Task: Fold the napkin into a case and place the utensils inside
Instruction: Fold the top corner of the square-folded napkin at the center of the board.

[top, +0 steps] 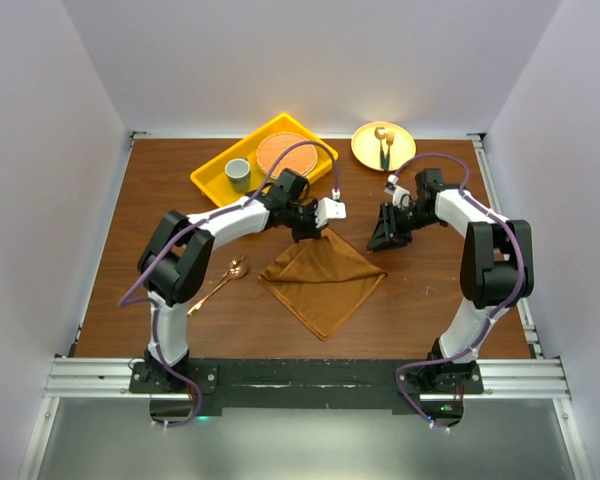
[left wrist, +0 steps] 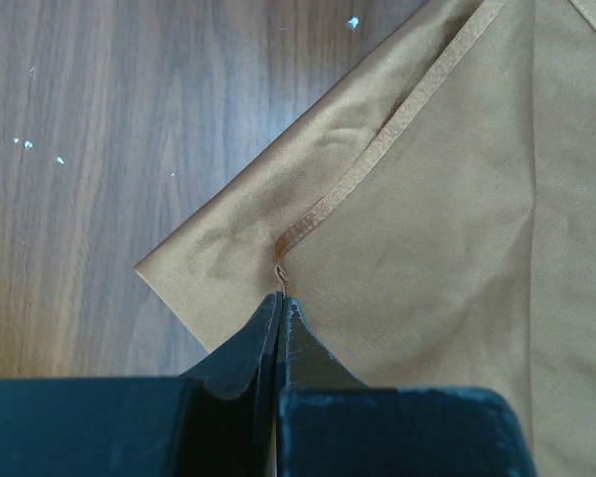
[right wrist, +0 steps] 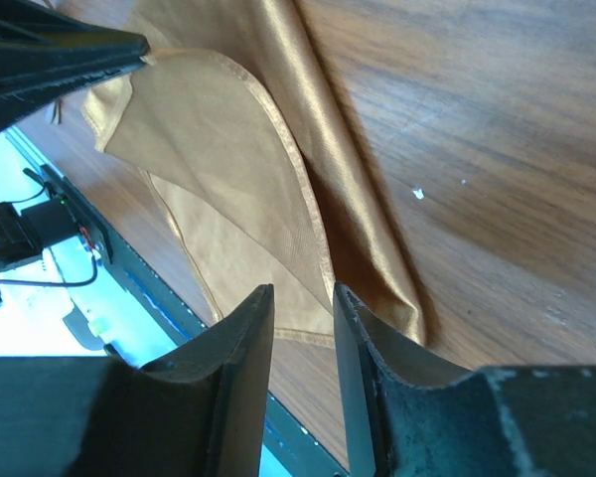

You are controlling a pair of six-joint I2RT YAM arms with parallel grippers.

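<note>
The rust-brown napkin (top: 322,280) lies mid-table as a diamond, its far corner lifted. My left gripper (top: 313,232) is shut on that corner; in the left wrist view the hem (left wrist: 377,149) runs straight into the closed tips of the left gripper (left wrist: 281,298). My right gripper (top: 380,240) sits low at the napkin's right corner. Its jaws stand narrowly apart, right gripper (right wrist: 303,290), with the raised cloth flap (right wrist: 219,149) beyond them and nothing pinched. The copper spoon (top: 220,280) lies on the wood left of the napkin. No case has been formed.
A yellow tray (top: 212,178) at the back left holds a grey cup (top: 238,174) and a round woven mat (top: 287,152). A yellow plate (top: 365,150) at the back right carries a dark-handled utensil (top: 385,150). White walls enclose the table.
</note>
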